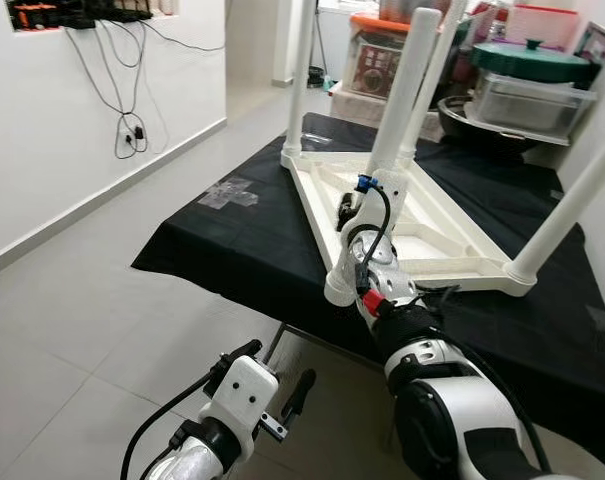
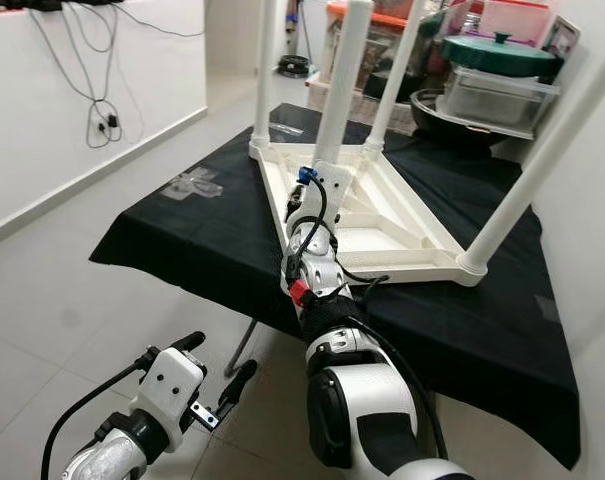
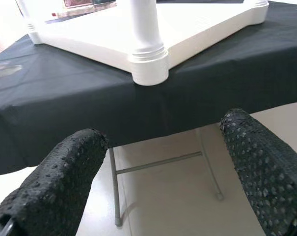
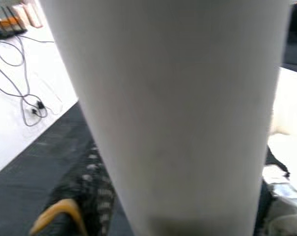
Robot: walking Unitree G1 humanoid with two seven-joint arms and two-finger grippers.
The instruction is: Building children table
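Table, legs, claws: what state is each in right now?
Table: upside down on the black cloth, four legs pointing up.
Near leg: seated in its corner socket, right claw around it.
Left claw: open, empty, before the cloth's edge.

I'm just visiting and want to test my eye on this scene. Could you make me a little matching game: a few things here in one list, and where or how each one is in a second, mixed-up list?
Things:
1. Table top
2. Near leg
3. Left gripper
4. Green lid

Places or states:
A. On a clear plastic box at the back
B. Lying upside down on the black cloth
C. High over the floor, before the cloth's edge, jaws open
D. Standing upright in its corner socket, with the right gripper on it

Pairs: 1-B, 2-D, 3-C, 4-A
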